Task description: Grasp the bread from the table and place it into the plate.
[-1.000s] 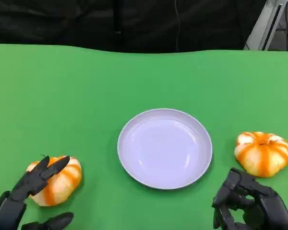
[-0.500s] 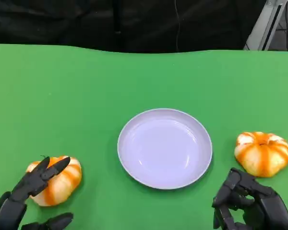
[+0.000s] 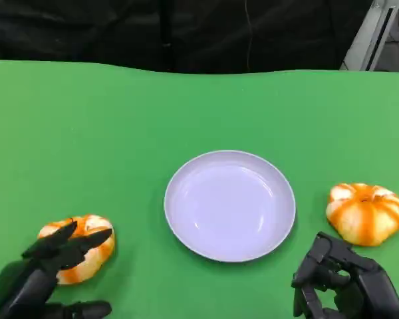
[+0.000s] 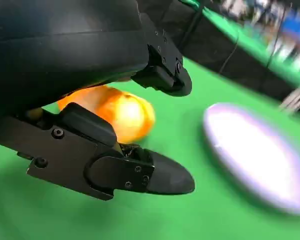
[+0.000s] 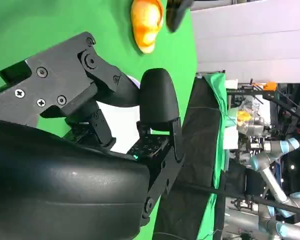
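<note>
Green cloth covers the counter point(image 3: 199, 106), matte and flat. Round white plate point(image 3: 229, 205), smooth, shallow, sits mid-counter. Two glossy, ridged, pumpkin-shaped breads: left bread point(image 3: 78, 247) under my left robot hand point(image 3: 50, 266), fingers spread over it, not gripping; right bread point(image 3: 364, 212) just beyond my curled, empty right robot hand point(image 3: 342, 282). Likely light, soft; cup the sides gently.

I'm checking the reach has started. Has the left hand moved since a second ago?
Yes. In the head view the left hand has dropped lower and swung right across the left bread, toward the plate, which stayed put.
</note>
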Available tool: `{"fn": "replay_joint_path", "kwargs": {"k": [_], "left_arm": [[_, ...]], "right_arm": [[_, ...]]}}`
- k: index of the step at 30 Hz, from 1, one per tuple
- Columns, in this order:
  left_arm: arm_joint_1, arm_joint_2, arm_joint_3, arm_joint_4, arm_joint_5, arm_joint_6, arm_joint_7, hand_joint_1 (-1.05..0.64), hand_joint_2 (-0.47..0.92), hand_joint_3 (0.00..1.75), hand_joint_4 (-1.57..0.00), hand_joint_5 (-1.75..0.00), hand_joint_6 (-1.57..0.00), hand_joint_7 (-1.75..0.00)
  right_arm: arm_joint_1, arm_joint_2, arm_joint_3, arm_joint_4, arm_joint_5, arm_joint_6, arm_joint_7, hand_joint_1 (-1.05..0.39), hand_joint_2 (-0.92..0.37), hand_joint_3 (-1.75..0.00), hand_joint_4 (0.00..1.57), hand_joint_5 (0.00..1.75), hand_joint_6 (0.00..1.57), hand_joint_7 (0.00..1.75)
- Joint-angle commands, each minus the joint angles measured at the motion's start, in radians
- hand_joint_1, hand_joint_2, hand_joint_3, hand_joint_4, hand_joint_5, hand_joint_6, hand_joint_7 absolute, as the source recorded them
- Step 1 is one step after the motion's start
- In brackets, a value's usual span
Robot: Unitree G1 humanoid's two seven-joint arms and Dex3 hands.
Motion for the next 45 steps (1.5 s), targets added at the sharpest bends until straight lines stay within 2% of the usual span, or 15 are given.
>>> {"fn": "replay_joint_path", "kwargs": {"k": [1,12,23,28,34,45], "left_arm": [[-0.071,0.102,-0.079,0.072,0.184,0.066,0.204,-0.8,0.92,0.13,-0.27,-0.08,-0.53,-0.02],[-0.112,0.148,-0.184,0.116,0.189,0.144,0.313,-0.81,0.92,0.15,-0.28,-0.05,-0.52,-0.01],[-0.151,0.164,-0.236,0.168,0.166,0.174,0.338,-0.81,0.92,0.18,-0.29,-0.04,-0.52,0.0],[-0.163,0.168,-0.255,0.173,0.166,0.205,0.345,-0.82,0.92,0.2,-0.3,-0.03,-0.52,0.0],[-0.198,0.136,-0.28,0.188,0.163,0.34,0.316,-0.84,0.92,0.21,-0.29,-0.02,-0.5,0.0],[-0.244,0.1,-0.321,0.255,0.128,0.416,0.306,-0.8,0.92,0.19,-0.3,-0.01,-0.49,0.0]], "right_arm": [[-0.006,-0.009,-0.007,0.001,-0.013,0.0,-0.019,-0.14,-0.6,-1.13,0.83,1.75,0.76,1.54],[-0.009,-0.01,-0.008,0.003,-0.006,0.007,-0.016,-0.13,-0.6,-1.13,0.82,1.75,0.76,1.54],[-0.012,-0.01,-0.007,0.007,-0.013,0.002,-0.019,-0.14,-0.61,-1.13,0.82,1.75,0.75,1.55],[-0.007,-0.006,-0.005,-0.005,-0.013,0.024,-0.026,-0.15,-0.6,-1.13,0.82,1.75,0.75,1.55],[-0.009,-0.009,-0.004,0.003,-0.014,0.009,-0.024,-0.13,-0.61,-1.13,0.82,1.75,0.75,1.55],[-0.004,-0.011,-0.003,-0.007,-0.011,0.012,-0.021,-0.14,-0.61,-1.12,0.82,1.75,0.75,1.55]]}}
